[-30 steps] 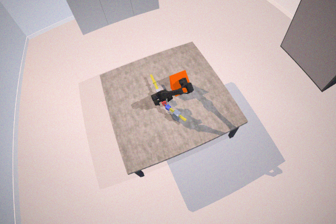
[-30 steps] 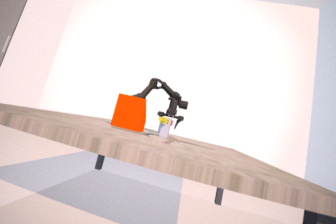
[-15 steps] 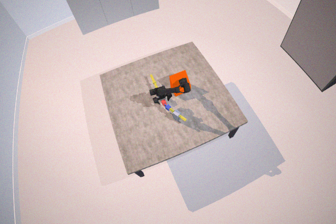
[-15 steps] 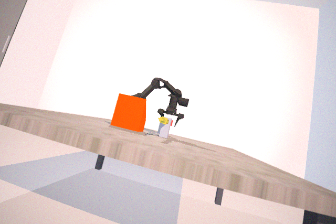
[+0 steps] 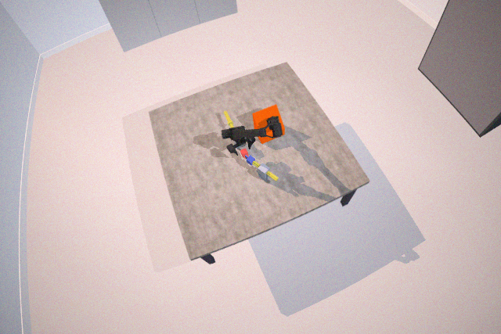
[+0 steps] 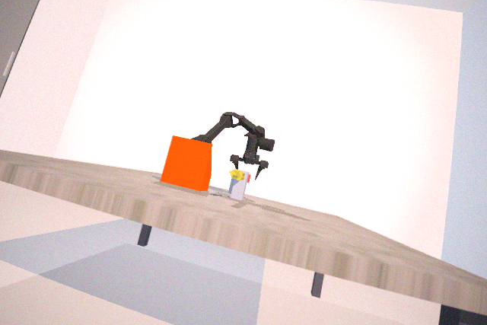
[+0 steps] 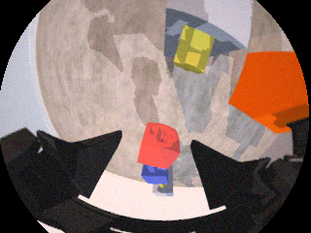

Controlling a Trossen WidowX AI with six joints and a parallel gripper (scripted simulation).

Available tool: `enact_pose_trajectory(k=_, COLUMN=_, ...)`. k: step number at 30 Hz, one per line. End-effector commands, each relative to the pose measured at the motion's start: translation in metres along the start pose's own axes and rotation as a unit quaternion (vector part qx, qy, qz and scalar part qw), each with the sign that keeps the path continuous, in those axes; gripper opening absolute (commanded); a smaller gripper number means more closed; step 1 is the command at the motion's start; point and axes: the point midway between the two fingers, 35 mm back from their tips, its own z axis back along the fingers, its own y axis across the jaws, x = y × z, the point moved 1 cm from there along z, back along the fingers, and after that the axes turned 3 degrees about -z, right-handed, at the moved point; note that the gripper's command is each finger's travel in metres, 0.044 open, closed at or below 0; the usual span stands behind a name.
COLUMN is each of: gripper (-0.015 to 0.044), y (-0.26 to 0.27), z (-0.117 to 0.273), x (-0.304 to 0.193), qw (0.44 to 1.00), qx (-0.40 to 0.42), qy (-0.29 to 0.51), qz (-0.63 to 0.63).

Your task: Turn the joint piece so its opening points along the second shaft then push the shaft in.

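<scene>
The red joint piece [image 5: 243,152] [image 6: 249,178] [image 7: 159,148] sits on a blue hinge part [image 5: 250,159] [image 7: 155,175]. Behind it the first yellow shaft [image 5: 272,175] [image 6: 237,174] runs through a pale block [image 5: 263,169] [image 6: 239,189] [image 7: 165,192]. The second yellow shaft [image 5: 227,116] [image 7: 193,48] ends short of the red piece, with a gap between them; its grey block [image 7: 228,16] is hidden under the arm in the top view. The red opening faces roughly toward that shaft; exact alignment cannot be told. My gripper [image 5: 242,145] [image 6: 246,173] [image 7: 156,137] is open, its fingers apart on either side of the red piece.
An orange box [image 5: 265,113] [image 6: 186,164] [image 7: 272,87] stands beside the arm, to the right of the second shaft in the wrist view. Everything stands on a wooden table [image 5: 202,209] [image 6: 294,227]. The arm reaches over the second block.
</scene>
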Motion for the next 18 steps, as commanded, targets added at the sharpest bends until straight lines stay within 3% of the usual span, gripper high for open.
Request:
enact_pose_trajectory(k=1, gripper=0.0440, y=0.004, z=0.012, x=-0.002, qw=0.998, qx=0.002, qy=-0.015, qz=0.065)
enact_pose_trajectory(k=18, gripper=0.0440, y=0.010, z=0.065, x=-0.017, qw=0.938, qx=-0.019, qy=-0.068, qz=0.340)
